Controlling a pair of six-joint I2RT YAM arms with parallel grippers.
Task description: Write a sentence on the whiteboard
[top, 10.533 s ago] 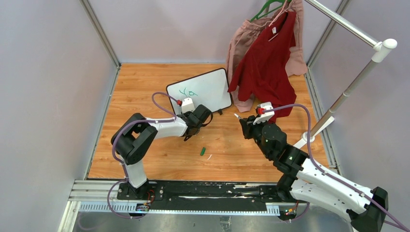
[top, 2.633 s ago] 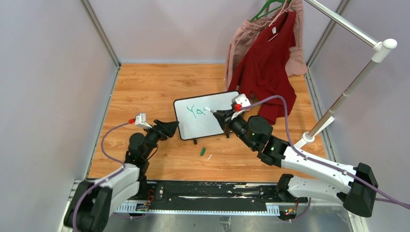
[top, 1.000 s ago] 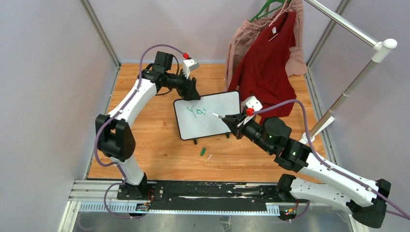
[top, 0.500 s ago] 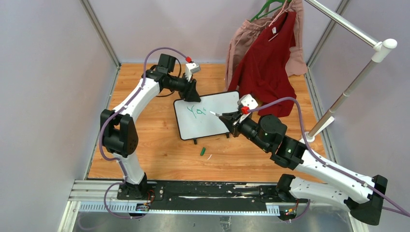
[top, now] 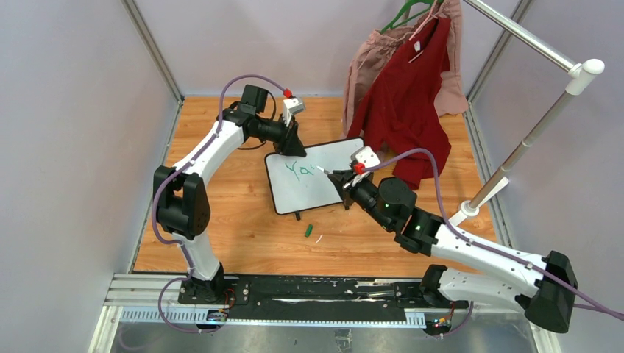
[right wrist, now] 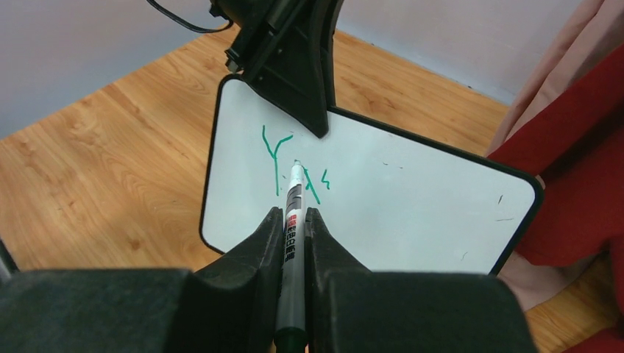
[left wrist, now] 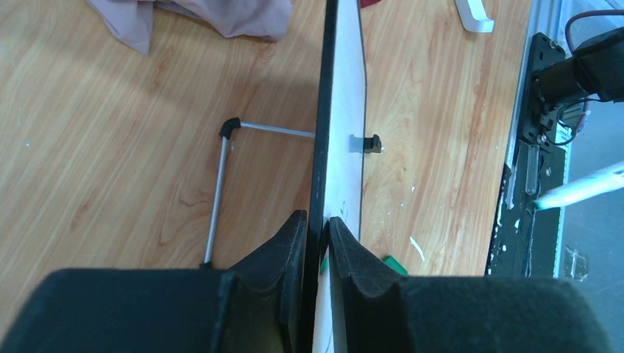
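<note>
Green ink first: the sentence [right wrist: 276, 158] is barely begun. There is a Y and a few short strokes beside it, up in the top left corner of the whiteboard [top: 303, 197], partly hidden behind the pen. The whiteboard stands propped at a tilt on the wooden table [top: 221, 235], its writing face turned toward the arm bases. The left wrist view catches it edge-on, with a thin wire prop [left wrist: 218, 191] behind it and a little black foot [left wrist: 374, 143] out front.

Now the hands. The left gripper [top: 292, 147] reaches in over the whiteboard's far edge, just above the lettering. Its fingers [left wrist: 291, 246] are pinched on that edge, one on the back and one on the white face. The right gripper [right wrist: 293, 212] sits in front of the whiteboard's face, fingers squeezed tight on a marker [right wrist: 294, 187]. The marker's tip points toward the green strokes, still well clear of the whiteboard's face.

Further out, a green cap [top: 310, 230] lies on the table just in front of the whiteboard. Behind the whiteboard and to its right, a red garment [top: 405, 95] and a pink one [top: 362, 70] hang from a rail [top: 519, 33]. The red hem comes down close to the whiteboard's far right corner.
</note>
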